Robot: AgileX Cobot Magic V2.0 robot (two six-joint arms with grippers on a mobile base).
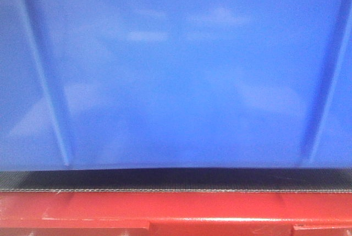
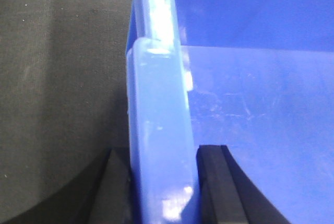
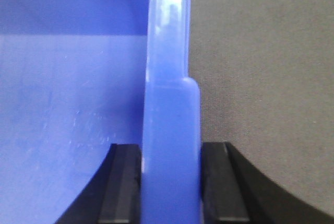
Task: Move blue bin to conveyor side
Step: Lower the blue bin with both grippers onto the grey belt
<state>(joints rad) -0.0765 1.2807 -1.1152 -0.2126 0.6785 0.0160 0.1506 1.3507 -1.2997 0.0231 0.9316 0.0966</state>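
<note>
Blue bin (image 1: 176, 71) fills nearly the whole front view: glossy side wall, one thin rib near the left edge and one near the right, both slanting inward toward the bottom. It sits on the conveyor (image 1: 176, 180), of which only a narrow strip of dark woven belt shows below the bin's bottom edge. The middle of that edge looks slightly bowed up off the belt; can't tell if the corners touch. Red frame (image 1: 176, 208) runs along the near side of the belt, just below it.

Bin interior: both wrist views show smooth blue floor and inner wall with light scuffs, no contents visible in the parts seen.

Left gripper (image 2: 163, 182) is clamped on the bin's left rim: black pads touch both faces of the thick rolled rim, one inside the bin, one outside over the dark belt.

Right gripper (image 3: 171, 182) has the same grasp on the opposite rim: pads pressed against both sides of the rim, bin interior to the left, belt to the right.
</note>
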